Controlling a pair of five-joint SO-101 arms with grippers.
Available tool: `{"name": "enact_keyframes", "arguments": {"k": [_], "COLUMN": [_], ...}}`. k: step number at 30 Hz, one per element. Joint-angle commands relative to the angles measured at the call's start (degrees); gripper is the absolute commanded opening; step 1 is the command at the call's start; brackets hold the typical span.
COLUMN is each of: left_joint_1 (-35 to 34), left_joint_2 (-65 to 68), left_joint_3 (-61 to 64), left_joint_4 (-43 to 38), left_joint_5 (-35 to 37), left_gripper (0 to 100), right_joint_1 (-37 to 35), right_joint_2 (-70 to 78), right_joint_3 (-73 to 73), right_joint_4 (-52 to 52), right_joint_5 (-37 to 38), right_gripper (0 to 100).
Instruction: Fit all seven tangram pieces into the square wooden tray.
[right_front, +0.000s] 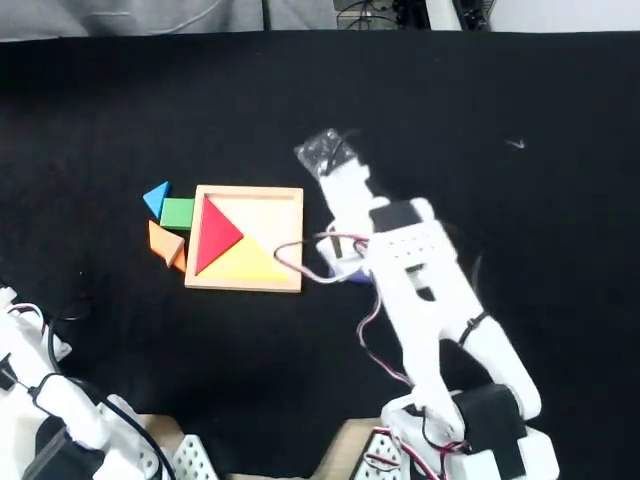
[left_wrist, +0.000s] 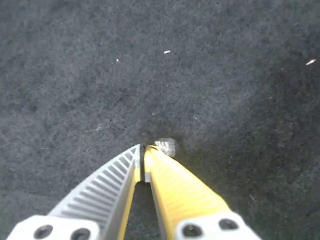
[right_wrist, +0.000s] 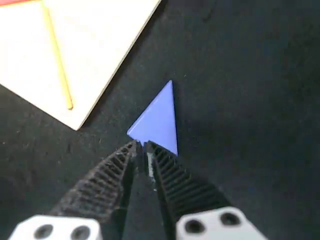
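Observation:
The square wooden tray (right_front: 272, 213) lies left of centre and holds a red triangle (right_front: 215, 235) and a yellow triangle (right_front: 247, 265). A blue triangle (right_front: 156, 198), a green square (right_front: 177, 213) and orange pieces (right_front: 165, 244) sit just outside its left side. A violet-blue triangle (right_wrist: 157, 120) lies on the cloth near a corner of the tray (right_wrist: 110, 40). My right gripper (right_wrist: 143, 146) is shut, its tips above that triangle's edge. My left gripper (left_wrist: 143, 148) is shut on nothing, low over bare cloth.
Black cloth (right_front: 520, 120) covers the whole table. The right arm (right_front: 420, 300) stretches from the front edge toward the tray's right side, with a loose cable (right_front: 300, 262) beside it. The left arm (right_front: 45, 395) stays folded at the front left corner.

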Motion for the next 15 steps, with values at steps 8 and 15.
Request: {"name": "enact_keyframes", "arguments": {"k": [8,15], "left_joint_1": [1.89,1.54], "left_joint_2": [-0.44,-0.44], "left_joint_3": [-0.31,-0.22], "left_joint_4": [-0.70,-0.70], "left_joint_5": [0.09,0.00], "left_gripper": [3,3], "right_joint_1": [-8.44,-5.98], "right_joint_2": [1.63,14.64], "right_joint_3": [3.74,-1.80], "right_joint_4": [-2.99,-5.89], "right_joint_5": [-4.22,-7.12], "right_gripper": [16.9,16.7]}}
